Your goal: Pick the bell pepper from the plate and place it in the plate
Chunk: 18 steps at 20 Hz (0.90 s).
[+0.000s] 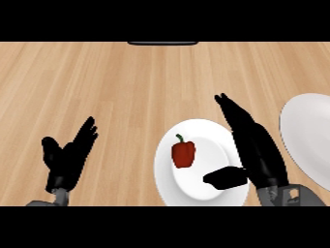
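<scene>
Head view: we judge the step to be the approach, with the grasp not yet made. The red bell pepper [184,154] lies on the near white plate [196,191], stem pointing away. Our right hand [251,147] hovers over that plate's right rim, fingers straight and thumb spread towards the pepper, holding nothing. Next it must shift left and close around it. The second white plate [317,145], right of the first, holds nothing visible. The left hand [67,157] rests open, well left of the pepper's plate.

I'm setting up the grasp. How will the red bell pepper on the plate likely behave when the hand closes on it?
The bell pepper lies on its side, so its rounded body may roll. Its skin looks smooth, perhaps slippery. The plate beneath looks slick, so it might slide.
</scene>
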Each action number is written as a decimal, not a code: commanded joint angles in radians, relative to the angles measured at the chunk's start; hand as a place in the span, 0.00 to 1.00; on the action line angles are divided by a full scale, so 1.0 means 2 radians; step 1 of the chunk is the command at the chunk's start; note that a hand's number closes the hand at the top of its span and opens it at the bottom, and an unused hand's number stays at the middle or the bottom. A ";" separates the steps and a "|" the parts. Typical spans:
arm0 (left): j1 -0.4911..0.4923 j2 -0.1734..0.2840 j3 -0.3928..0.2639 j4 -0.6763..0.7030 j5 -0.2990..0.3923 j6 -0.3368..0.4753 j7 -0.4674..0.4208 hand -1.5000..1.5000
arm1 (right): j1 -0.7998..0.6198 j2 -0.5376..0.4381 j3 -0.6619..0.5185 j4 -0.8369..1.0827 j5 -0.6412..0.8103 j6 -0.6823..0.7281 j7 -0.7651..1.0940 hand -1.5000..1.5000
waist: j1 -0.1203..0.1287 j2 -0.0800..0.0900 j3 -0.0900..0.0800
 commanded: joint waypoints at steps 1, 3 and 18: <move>0.004 -0.005 0.003 -0.001 -0.006 -0.006 0.015 0.50 | -0.016 0.048 0.020 0.017 0.055 0.022 0.044 0.00 | -0.002 0.002 -0.001; -0.002 -0.013 0.002 0.001 -0.006 0.003 0.029 0.50 | -0.022 0.071 0.039 0.048 0.070 0.025 0.057 0.00 | -0.001 0.002 -0.001; -0.009 -0.042 0.025 0.040 -0.030 -0.021 0.001 0.50 | -0.010 0.176 0.040 0.155 0.150 0.022 0.028 0.00 | -0.002 0.002 -0.001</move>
